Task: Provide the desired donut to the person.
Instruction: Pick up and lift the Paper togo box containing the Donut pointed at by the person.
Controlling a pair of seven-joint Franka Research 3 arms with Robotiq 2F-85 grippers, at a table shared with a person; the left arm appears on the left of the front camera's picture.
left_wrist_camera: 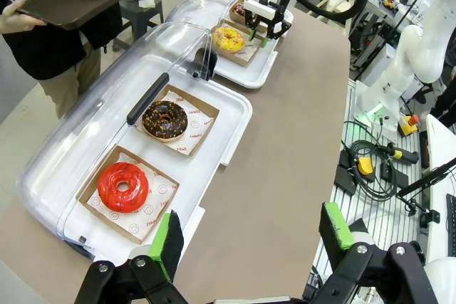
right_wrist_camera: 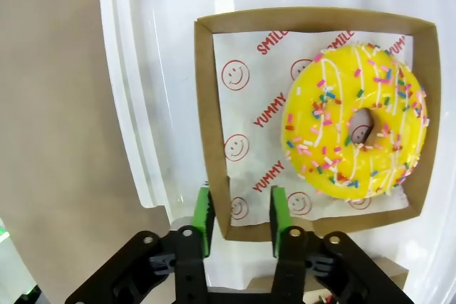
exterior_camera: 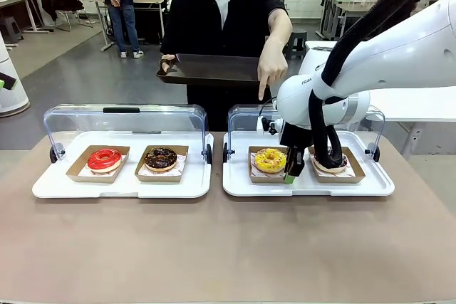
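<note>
A yellow donut [exterior_camera: 269,159] [right_wrist_camera: 356,122] with sprinkles lies in a brown cardboard tray [right_wrist_camera: 211,126] on the right white tray [exterior_camera: 239,184]. My right gripper [exterior_camera: 291,174] [right_wrist_camera: 241,201] is down at this cardboard tray's near right corner. Its green pads [right_wrist_camera: 205,211] stand on either side of the thin wall, with a gap to it. The person [exterior_camera: 221,19] points a finger [exterior_camera: 262,94] down at the yellow donut and holds a dark tray [exterior_camera: 210,70] in the other hand. My left gripper [left_wrist_camera: 251,217] hovers open over the table's end, holding nothing.
On the left white tray [exterior_camera: 43,186] lie a red donut [exterior_camera: 105,159] and a chocolate donut [exterior_camera: 160,158] in cardboard trays. Both clear lids [exterior_camera: 121,120] are swung up. A further donut [exterior_camera: 340,164] sits right of the yellow one, mostly behind my arm.
</note>
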